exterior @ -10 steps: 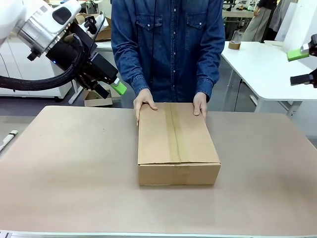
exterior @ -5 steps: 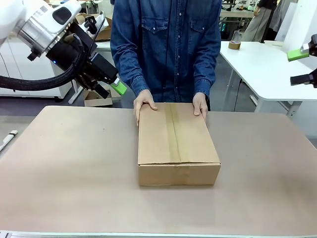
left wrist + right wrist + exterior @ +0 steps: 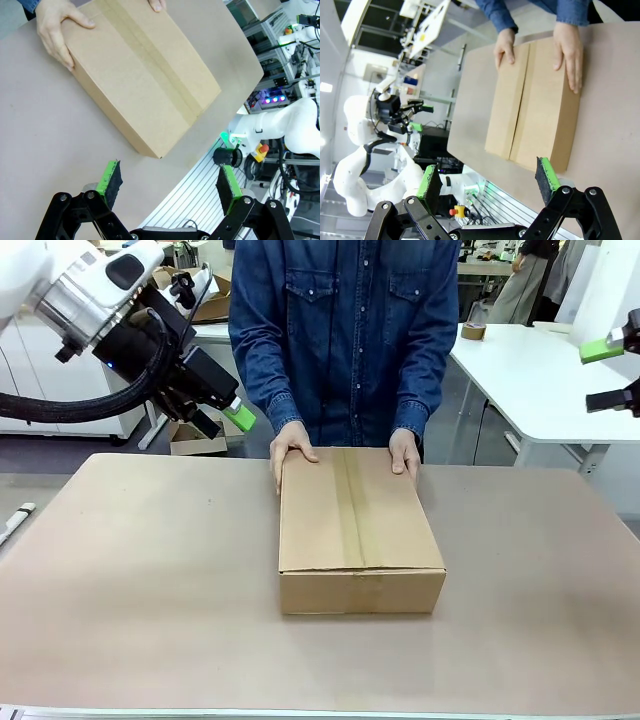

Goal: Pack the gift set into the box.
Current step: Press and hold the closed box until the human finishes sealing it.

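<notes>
The box [image 3: 358, 525] lies shut in the middle of the brown table, a pale tape strip running along its top seam. A person in a denim shirt rests a hand [image 3: 291, 448] on each far corner of it. The box [image 3: 142, 70] shows again in the left wrist view and the box [image 3: 532, 112] in the right wrist view. My left gripper [image 3: 222, 418] hangs open above the table's far left, well clear of the box. My right gripper [image 3: 610, 373] is open at the far right edge, high above the table. The gift set is out of view.
The table top [image 3: 140, 570] is bare around the box. A white table [image 3: 540, 380] stands behind at the right, and a small open carton [image 3: 195, 440] sits on the floor behind at the left.
The person's body has shifted slightly; the hands stay on the box. Neither arm has moved.
</notes>
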Robot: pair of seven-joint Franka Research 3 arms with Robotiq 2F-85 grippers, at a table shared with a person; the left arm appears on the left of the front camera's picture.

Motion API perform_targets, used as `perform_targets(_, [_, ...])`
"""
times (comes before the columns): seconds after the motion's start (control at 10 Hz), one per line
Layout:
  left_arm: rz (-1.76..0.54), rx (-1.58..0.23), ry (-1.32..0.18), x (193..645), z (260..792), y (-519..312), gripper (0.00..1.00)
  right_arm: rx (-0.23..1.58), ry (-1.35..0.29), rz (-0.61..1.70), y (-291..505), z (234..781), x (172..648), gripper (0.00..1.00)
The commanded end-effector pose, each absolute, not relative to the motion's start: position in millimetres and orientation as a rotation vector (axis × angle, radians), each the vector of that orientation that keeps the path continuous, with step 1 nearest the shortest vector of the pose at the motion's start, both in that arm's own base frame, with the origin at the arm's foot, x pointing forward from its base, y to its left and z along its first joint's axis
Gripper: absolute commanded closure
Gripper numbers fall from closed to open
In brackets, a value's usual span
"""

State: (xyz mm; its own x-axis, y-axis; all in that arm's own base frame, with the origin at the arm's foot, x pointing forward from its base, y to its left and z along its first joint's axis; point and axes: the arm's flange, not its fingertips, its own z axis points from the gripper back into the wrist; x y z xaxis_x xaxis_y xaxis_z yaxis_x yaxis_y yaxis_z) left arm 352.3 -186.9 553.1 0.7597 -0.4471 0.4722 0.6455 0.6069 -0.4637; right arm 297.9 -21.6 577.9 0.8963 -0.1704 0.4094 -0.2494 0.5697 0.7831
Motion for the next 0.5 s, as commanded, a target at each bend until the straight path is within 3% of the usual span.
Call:
perform_targets(0.0, [-0.646, -0.653, -0.318, 352.1, 553.8, -184.9, 0.00, 0.985, -0.497, 0.072, -19.3, 578.8, 301.5, 0.00])
perform_targets(0.1, [-0.644, -0.661, -0.325, 352.3, 553.1, -186.9, 0.00, 0.974, -0.476, 0.049, -21.6, 577.9, 297.9, 0.00])
perform_targets(0.2, [-0.624, -0.542, -0.481, 359.4, 549.7, -211.7, 0.00, 0.754, -0.687, 0.149, -2.0, 587.5, 321.2, 0.00])
perform_targets(0.4, [-0.602, -0.380, -0.708, 367.5, 546.6, -270.0, 0.00, 0.808, -0.986, 0.682, 59.6, 587.7, 351.7, 0.00])
